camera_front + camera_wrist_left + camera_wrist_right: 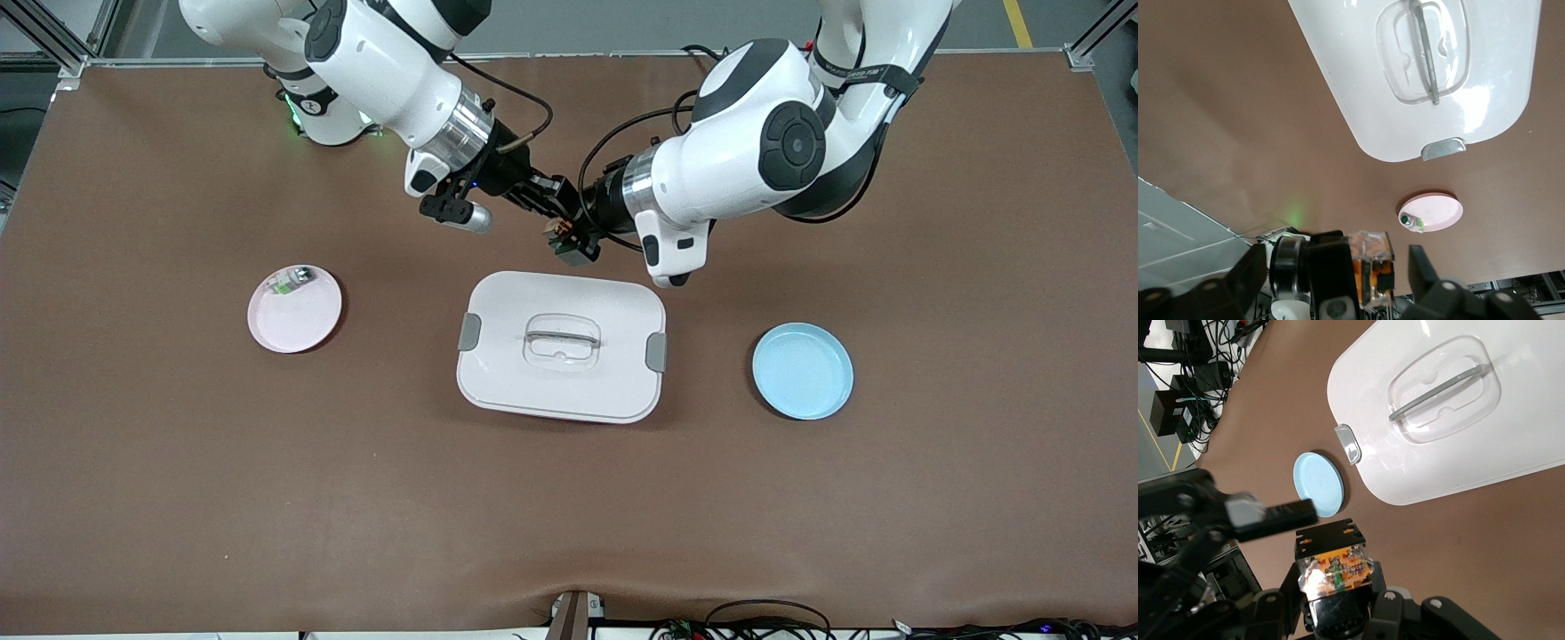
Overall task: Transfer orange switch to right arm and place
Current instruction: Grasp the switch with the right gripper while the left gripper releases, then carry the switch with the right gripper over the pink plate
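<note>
The orange switch [561, 231], a tiny black block with an orange band and a clear cap, hangs in the air where both hands meet. My right gripper [553, 210] is shut on it, and in the right wrist view the orange switch [1335, 568] sits clamped in the right gripper [1335, 587]. My left gripper [578, 245] stands open around the same spot. In the left wrist view a gap shows between the orange switch [1373, 267] and one of the left gripper's [1337, 283] fingers [1426, 270]. Both hands hover over the brown mat beside the white box's edge.
A white lidded box [498, 391] with a grey handle sits mid-table. A pink plate [302, 324] toward the right arm's end holds a small pale part with green marks [290, 282]. A blue plate [803, 371] lies toward the left arm's end.
</note>
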Controlling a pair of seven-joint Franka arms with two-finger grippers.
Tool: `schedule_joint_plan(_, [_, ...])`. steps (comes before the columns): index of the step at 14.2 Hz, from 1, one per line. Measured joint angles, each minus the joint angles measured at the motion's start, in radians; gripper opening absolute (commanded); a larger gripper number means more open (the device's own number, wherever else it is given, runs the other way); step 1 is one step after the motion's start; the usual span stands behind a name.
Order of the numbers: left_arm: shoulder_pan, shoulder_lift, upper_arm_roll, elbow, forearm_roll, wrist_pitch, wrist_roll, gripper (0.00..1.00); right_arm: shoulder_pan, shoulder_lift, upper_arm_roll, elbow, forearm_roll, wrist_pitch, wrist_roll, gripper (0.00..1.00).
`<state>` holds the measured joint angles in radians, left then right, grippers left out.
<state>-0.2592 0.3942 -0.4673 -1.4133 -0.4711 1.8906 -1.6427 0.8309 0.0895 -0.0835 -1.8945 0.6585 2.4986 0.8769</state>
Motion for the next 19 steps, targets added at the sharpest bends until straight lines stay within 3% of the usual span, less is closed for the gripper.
schedule_joint_plan(4, [0.043,0.000,0.004,0.025,0.032,-0.002,0.081,1.00,0.000,0.000,0.000,0.000,0.000,-0.001,0.000,0.00])
schedule_joint_plan(8, [0.104,-0.010,0.004,0.035,0.187,-0.016,0.223,1.00,0.000,0.000,-0.002,-0.001,-0.021,-0.034,-0.030,0.00])
schedule_joint_plan(12, [0.172,-0.035,0.008,0.037,0.347,-0.060,0.418,1.00,-0.027,-0.004,-0.013,-0.001,-0.172,-0.167,-0.101,0.00])
schedule_joint_plan(14, [0.241,-0.044,0.010,0.037,0.408,-0.076,0.576,1.00,-0.074,-0.017,-0.017,0.002,-0.223,-0.280,-0.209,0.00])
schedule_joint_plan(19, [0.383,-0.054,0.013,0.038,0.522,-0.087,0.939,1.00,-0.186,-0.083,-0.021,0.003,-0.486,-0.547,-0.551,0.00])
